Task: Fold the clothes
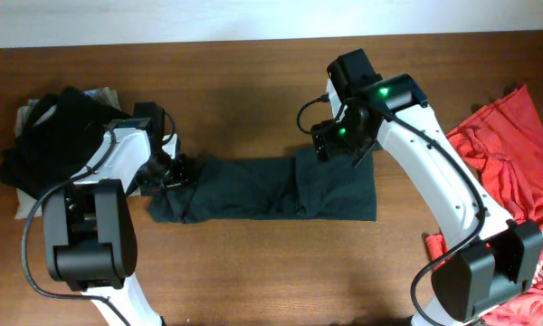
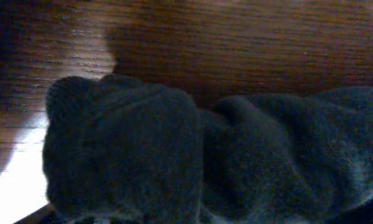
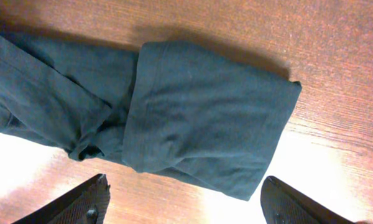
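Closest in, the left hand (image 1: 169, 172) sits at the left end of the dark grey garment (image 1: 262, 188). Its wrist camera is filled with bunched cloth and shows no fingertip, so I cannot tell whether it is pinching the fabric or only resting against it.

The garment lies across the middle of the bench (image 1: 271, 272) as a long narrow strip. Its right portion is already doubled over into a neat flap, while its left end is rumpled.

The right hand (image 3: 185, 194) hovers over that folded flap, not touching it. Its fingers (image 3: 90, 202) are spread wide, one to each side of the cloth, and hold nothing.

By my reading, the lengthwise folds are done and the step in hand is shortening the strip end to end. The next move probably calls for a firm hold on the rumpled left end. That end would be carried over toward the flap, with the right hand pressing down so the flap does not slide.

Further out, a black heap (image 1: 54, 136) of clothing lies on pale cloth (image 1: 100, 93) at the left edge. A red shirt (image 1: 516, 154) sprawls unfolded at the right edge, well apart from the strip.
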Motion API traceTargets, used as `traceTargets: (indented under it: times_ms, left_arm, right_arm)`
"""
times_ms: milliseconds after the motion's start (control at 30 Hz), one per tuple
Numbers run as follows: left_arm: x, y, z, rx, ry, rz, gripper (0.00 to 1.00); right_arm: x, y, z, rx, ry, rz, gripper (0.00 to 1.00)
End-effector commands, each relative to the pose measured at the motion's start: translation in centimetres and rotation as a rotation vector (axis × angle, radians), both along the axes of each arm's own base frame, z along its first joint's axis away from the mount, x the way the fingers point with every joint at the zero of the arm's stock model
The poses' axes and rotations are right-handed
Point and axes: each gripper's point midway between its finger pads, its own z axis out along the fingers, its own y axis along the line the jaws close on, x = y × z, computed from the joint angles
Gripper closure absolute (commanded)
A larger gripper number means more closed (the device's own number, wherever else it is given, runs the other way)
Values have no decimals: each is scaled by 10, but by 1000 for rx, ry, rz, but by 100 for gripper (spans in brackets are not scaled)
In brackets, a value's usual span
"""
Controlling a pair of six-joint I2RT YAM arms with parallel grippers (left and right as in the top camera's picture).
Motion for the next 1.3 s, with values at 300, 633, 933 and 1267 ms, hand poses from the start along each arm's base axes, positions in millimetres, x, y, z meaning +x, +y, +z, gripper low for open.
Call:
traceTargets:
  times_ms: [300, 633, 933, 1267]
  left_arm:
    - [15, 50, 140, 258, -67, -27, 100]
    - [4, -200, 139, -31, -167, -403, 97]
    - [-19, -266, 121, -66, -139, -555, 51]
    - [23, -115, 132, -37, 9, -156, 46]
  right_arm:
    - [18, -90, -3, -96, 3, -175, 18]
    - [8, -119, -6, -113, 56, -215, 18]
    - [7, -119, -6, -109, 61, -214, 18]
    - [-67, 39, -52, 217, 244, 380, 17]
